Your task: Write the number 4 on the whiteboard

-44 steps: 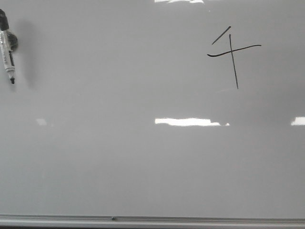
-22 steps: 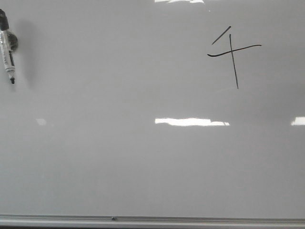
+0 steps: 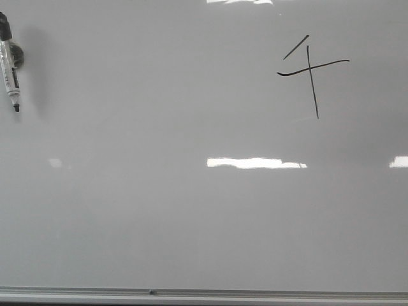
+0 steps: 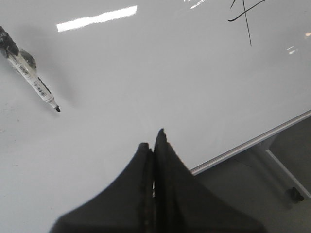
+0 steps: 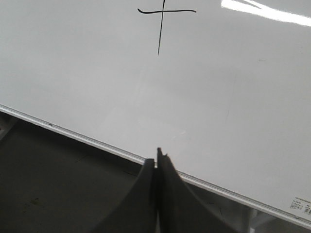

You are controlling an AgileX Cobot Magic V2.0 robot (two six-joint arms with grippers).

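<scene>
The whiteboard (image 3: 191, 210) fills the front view, pale and glossy with a grey metal bottom edge. The number 4 (image 3: 312, 71) is drawn in thin black strokes at its upper right; it also shows in the left wrist view (image 4: 245, 13) and the right wrist view (image 5: 162, 19). A white-barrelled marker (image 3: 9, 67) with black cap sits on the board at the far left, tip down, also in the left wrist view (image 4: 30, 77). My left gripper (image 4: 153, 141) is shut and empty over the board's lower part. My right gripper (image 5: 156, 159) is shut and empty at the board's bottom edge. Neither shows in the front view.
The board's grey metal bottom edge (image 5: 87, 138) runs below both grippers, with dark floor beneath. A stand leg with a caster (image 4: 291, 189) shows under the board. Bright light reflections (image 3: 255, 163) lie across the board's middle.
</scene>
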